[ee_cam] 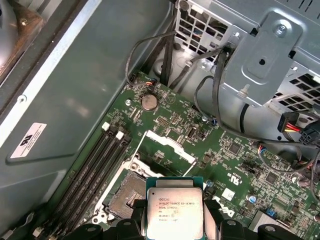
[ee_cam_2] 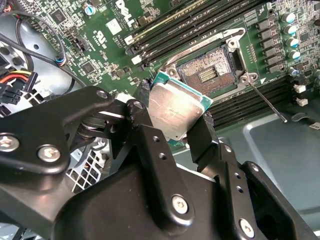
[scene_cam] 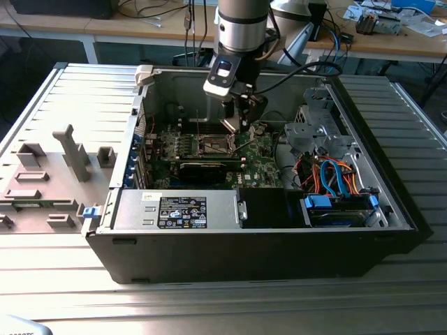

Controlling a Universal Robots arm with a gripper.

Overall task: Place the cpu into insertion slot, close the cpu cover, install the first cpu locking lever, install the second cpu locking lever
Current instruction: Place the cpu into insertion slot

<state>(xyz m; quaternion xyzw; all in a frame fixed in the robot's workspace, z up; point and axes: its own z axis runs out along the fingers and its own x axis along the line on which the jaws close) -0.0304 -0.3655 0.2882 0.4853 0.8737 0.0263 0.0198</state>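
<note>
My gripper point(ee_cam_2: 175, 114) is shut on the cpu point(ee_cam_2: 176, 107), a flat square chip with a pale silver top, its black fingers point(ee_cam_2: 204, 131) clamping two opposite edges. The cpu point(ee_cam: 175, 212) hangs tilted just above the green motherboard point(ee_cam: 165, 112), beside the insertion slot point(ee_cam: 126, 196) and apart from it. The insertion slot point(ee_cam_2: 207, 75) is a dark square recess with a silvery rim, lying uncovered. The cpu cover point(ee_cam: 167, 149) stands swung up at the slot's far edge. A thin locking lever point(ee_cam_2: 267, 102) sticks out loose next to the slot. In the exterior view the gripper point(scene_cam: 242, 115) reaches down inside the open case.
Long black memory slots point(ee_cam_2: 190, 30) run alongside the socket. A metal drive cage point(scene_cam: 314, 125) with bundled cables point(scene_cam: 335, 174) fills the exterior view's right of the case. The power supply point(scene_cam: 181, 209) sits at the near wall. Grey fixtures point(scene_cam: 70, 153) stand on the table outside.
</note>
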